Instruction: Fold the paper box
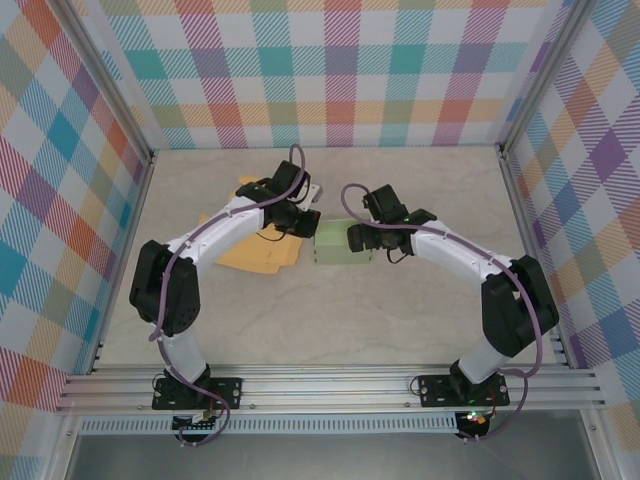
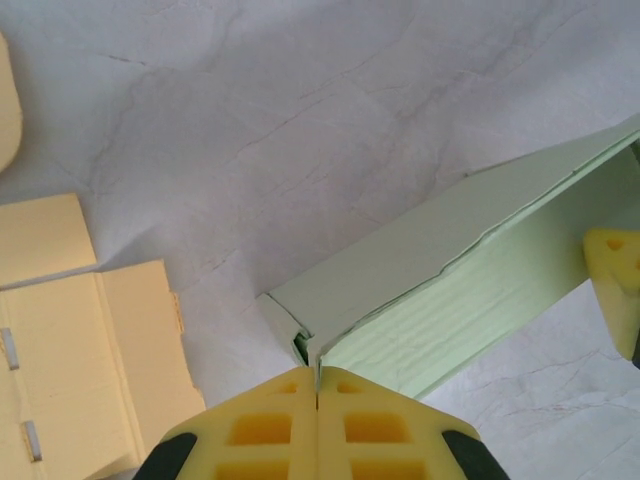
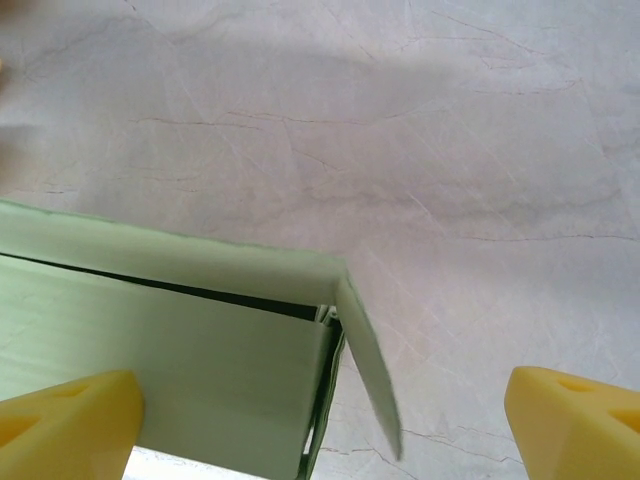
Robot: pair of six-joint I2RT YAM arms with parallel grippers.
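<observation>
Yellow card blank (image 1: pixel 258 250) flat on tabletop (image 1: pixel 400 310), far left. Left end effector (image 2: pixel 318 385): pads (image 2: pixel 260 430) pressed together, tips at corner of green paper box (image 1: pixel 342 247); pinch on paper not discernible. Box mid-tabletop, between both arms. Right end effector (image 3: pixel 320 405): spread wide, straddling box's loose end flap (image 3: pixel 365 360).

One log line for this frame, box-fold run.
green box: end flap loose | left gripper: shut at box corner | right gripper: open, straddling other end | yellow cardboard: flat, left of box
</observation>
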